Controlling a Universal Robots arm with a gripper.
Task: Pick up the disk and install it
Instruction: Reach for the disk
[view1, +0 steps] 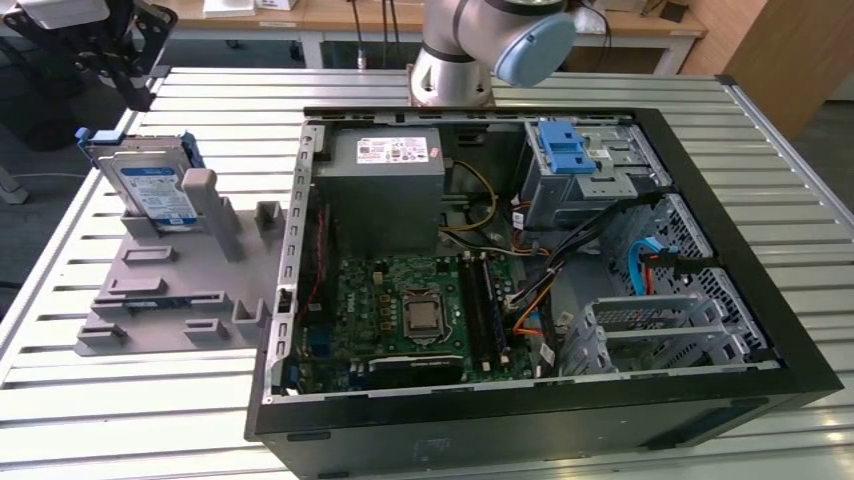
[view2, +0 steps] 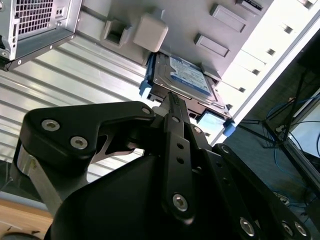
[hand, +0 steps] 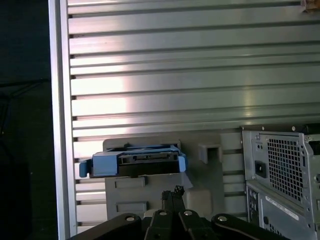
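The disk is standing on edge in a slot of the grey holder, at the exterior view's left, well apart from the open computer case. The gripper is hovering above the disk without touching it. Its jaws are sitting narrow, tips drawn together, and are holding nothing.

The disk is looking like a stiff metal block, probably heavy for its size, smooth on its 2 broad faces and likely sensitive to knocks. The blue frame along its edges is plastic and may be giving a little under pressure. So the 2 flat faces near the free upper edge are seeming the firmer place to clamp.

The table is showing ribbed aluminium slats with grooves between them, hard and unforgiving to a dropped part. Space above the disk is lying open. A grey post of the holder is standing just beside 1 face, so room on that side is looking tight. Wooden desks are lining the far edge.
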